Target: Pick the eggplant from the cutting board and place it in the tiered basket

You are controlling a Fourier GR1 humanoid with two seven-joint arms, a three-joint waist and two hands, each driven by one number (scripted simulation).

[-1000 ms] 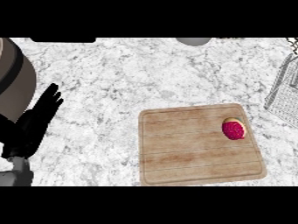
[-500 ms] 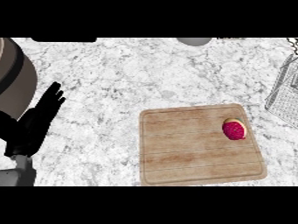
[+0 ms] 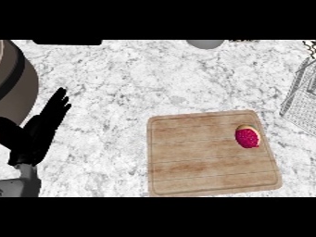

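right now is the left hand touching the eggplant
Apart. The head view shows the left hand open near the left edge, with counter and much of the cutting board between it and the eggplant.

1. The small pink-red oval eggplant (image 3: 248, 138) has a pale yellow cap at its far end. It lies on its side on the board, close to the right edge and near the far right corner. Nothing is touching it.
2. The light brown wooden cutting board (image 3: 201, 162) is a flat rectangle with round corners and thin lines across it. It lies on the white and grey speckled counter (image 3: 133, 78), toward the near right corner.
3. The grey wire tiered basket (image 3: 312, 104) stands at the counter's right edge, near the board's far right corner. Only part of it shows.
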